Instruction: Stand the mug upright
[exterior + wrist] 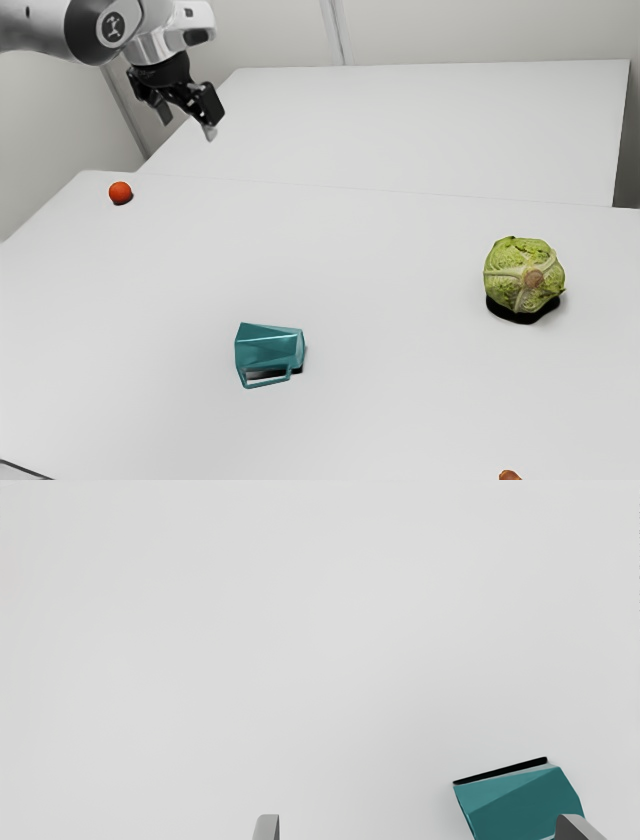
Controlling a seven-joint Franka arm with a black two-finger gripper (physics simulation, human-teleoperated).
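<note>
Mug [268, 348], teal, faceted, lying on its side on the desk [390, 270]; not upright; its handle [265, 381] projects from the side toward the near edge of the exterior view; a dark shadow shows by the body and handle; which end is the mouth, cannot tell. Claw [188, 124] in the exterior view's upper left, raised, well apart from the mug; fingers spread wide, a broad gap between the tips; nothing gripped. Wrist view: the mug lies partly behind one fingertip [575, 825], with part of its body extending into the span between the two tips; a black strip of shadow runs along one side of it. Markings: one round dark badge [111, 27] on the pale arm [45, 25], bearing a light emblem like a small figure; any lettering on it too small to read. Also on the desk: green cabbage [524, 275], toward the exterior view's right, dark shadow beneath; small orange-red ball [120, 192], toward the exterior view's left, near the desk's far edge; brownish object [509, 475], cut off by the exterior view's bottom edge, identity cannot be told.
</note>
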